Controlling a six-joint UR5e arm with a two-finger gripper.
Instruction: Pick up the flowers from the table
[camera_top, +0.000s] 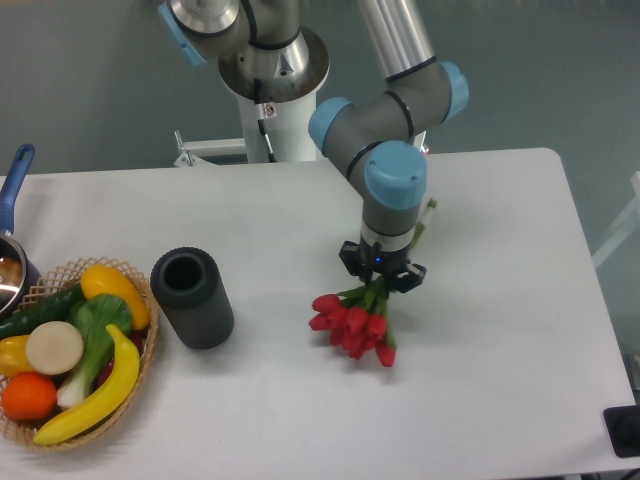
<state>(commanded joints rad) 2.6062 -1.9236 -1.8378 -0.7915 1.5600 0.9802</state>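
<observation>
The flowers (352, 327) are a small bunch of red tulips with green stems, lying on the white table (480, 380) right of centre. The buds point toward the front left, and the stem ends (427, 213) stick out behind the arm. My gripper (381, 283) points straight down over the stems just behind the buds. Its black fingers (350, 260) are spread to either side of the stems, and the fingertips are hidden under the wrist. The bunch looks to be resting on the table.
A black cylinder cup (192, 296) stands upright to the left of the flowers. A wicker basket (140, 345) with toy fruit and vegetables sits at the front left. A blue-handled pot (10, 250) is at the left edge. The robot base (272, 80) stands behind the table.
</observation>
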